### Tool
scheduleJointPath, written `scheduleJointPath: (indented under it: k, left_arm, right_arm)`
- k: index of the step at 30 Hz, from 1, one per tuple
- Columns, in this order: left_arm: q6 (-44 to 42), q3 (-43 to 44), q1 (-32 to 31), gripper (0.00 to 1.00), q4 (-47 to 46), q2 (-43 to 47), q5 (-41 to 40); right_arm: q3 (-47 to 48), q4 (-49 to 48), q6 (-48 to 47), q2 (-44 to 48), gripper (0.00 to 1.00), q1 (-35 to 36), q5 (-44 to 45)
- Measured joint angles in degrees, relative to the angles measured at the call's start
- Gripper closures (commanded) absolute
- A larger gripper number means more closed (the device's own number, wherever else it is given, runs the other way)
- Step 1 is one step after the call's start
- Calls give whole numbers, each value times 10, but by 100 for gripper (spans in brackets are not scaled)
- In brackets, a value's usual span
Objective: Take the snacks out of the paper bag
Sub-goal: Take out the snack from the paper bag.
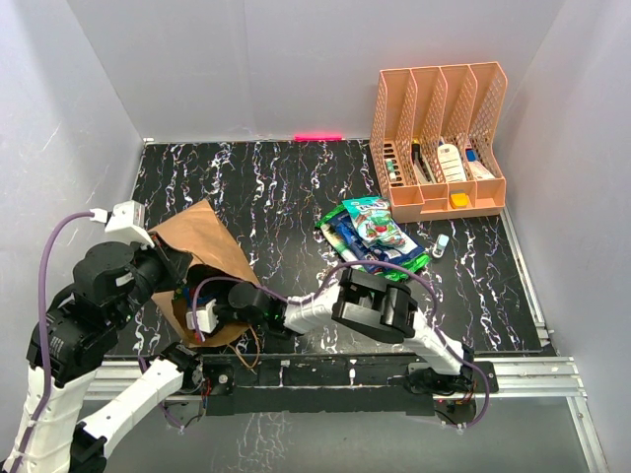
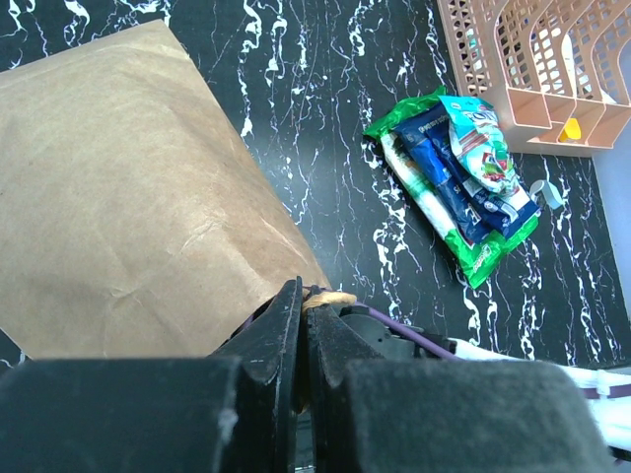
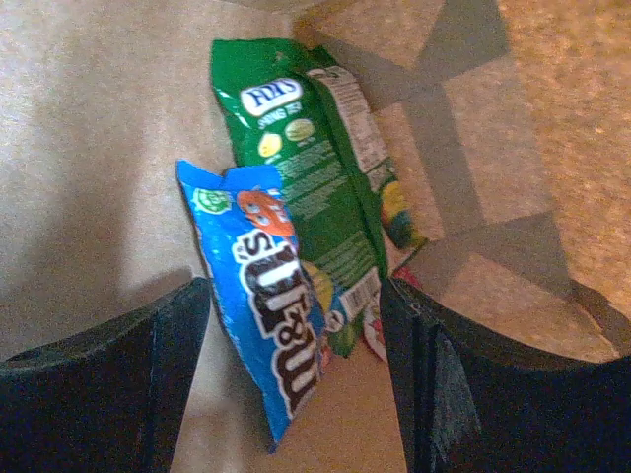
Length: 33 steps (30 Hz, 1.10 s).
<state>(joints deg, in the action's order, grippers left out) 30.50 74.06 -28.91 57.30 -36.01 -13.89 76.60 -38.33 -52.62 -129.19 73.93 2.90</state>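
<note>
The brown paper bag [image 1: 202, 246] lies at the left of the table; it also shows in the left wrist view [image 2: 118, 197]. My left gripper [image 2: 306, 296] is shut on the bag's twisted handle [image 2: 333, 295] at its mouth. My right arm [image 1: 315, 310] reaches into the bag's mouth, where its gripper is hidden in the top view. Inside the bag, my right gripper [image 3: 294, 296] is open, its fingers on either side of a blue packet [image 3: 266, 286]. That packet lies on a green packet [image 3: 311, 168], with a bit of red packet [image 3: 375, 330] beneath. Three snacks [image 1: 373, 235] lie piled on the table: green, dark blue and teal-green.
An orange file rack [image 1: 439, 148] with small bottles stands at the back right. A small white object [image 1: 441, 242] lies next to the pile of snacks. White walls close in the table on three sides. A pink strip [image 1: 317, 136] marks the back edge.
</note>
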Motion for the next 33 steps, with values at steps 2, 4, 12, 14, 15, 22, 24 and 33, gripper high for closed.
scheduleJointPath:
  k: [2,4,12,14,15,22,24,33]
  left_arm:
    - [0,3,0,100,1,0,0]
    - [0,4,0,100,2,-1,0]
    - [2,5,0,100,2,-3,2]
    - [2,5,0,100,3,-3,2]
    - [2,5,0,100,4,-3,2]
    - [2,5,0,100,8,-3,2]
    - [2,5,0,100,9,-3,2]
    - [-1,5,0,100,10,-3,2]
  right_arm:
    - [12,7,2,-13,25,-2,-9]
    - [27,10,3,-28,25,-4,-15]
    - [76,20,9,-71,47,-20,-6]
    - [76,22,13,-71,55,-21,-2]
    - [76,22,16,-71,57,-21,0]
    - [68,35,33,-69,75,-23,-10]
    - [55,37,37,-63,77,-23,-15]
    - [-39,60,94,38,77,-14,-33]
